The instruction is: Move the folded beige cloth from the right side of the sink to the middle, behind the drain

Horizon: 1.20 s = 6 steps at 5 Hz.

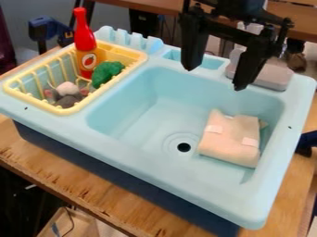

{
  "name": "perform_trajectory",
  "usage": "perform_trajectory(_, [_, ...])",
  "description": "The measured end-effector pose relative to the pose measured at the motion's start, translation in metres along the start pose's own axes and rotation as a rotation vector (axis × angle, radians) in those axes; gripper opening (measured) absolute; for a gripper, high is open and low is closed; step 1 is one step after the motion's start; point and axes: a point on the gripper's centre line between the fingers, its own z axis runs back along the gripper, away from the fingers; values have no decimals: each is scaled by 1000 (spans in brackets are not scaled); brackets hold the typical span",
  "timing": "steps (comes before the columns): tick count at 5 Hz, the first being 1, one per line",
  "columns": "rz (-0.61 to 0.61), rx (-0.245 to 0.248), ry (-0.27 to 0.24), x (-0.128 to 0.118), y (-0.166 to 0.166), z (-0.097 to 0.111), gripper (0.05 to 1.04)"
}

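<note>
Nearby grain, softer folds beyond

We see the rough, chipped wood of the bench (pixel 74 183) nearest, then the smooth, pale-blue sink (pixel 148 164). Toward its right side lies the folded tan cloth (pixel 229 141), squarish, with pale patches; we judge it light, soft and grippy, best pinched across its upper fold. Beyond, the claw (pixel 216 77) hangs empty, spread wide, near a rounded grey block (pixel 280 77).

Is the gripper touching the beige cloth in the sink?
Apart. In the camera view, the open gripper hangs above the beige cloth, with the light-blue sink wall plainly showing between its fingertips and the cloth.
</note>
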Motion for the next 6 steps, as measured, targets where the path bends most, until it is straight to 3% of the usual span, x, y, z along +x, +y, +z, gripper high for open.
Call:
perform_trajectory(1, [-2, 7, 30, 1, -1, -9, 999])
perform_trajectory(3, [-57, -118, -18, 30, -17, -43, 999])
perform_trajectory(4, [-40, -95, 45, 38, -16, -69, 999])
perform_trajectory(6, [-18, -59, 98, 50, -14, -86, 999])
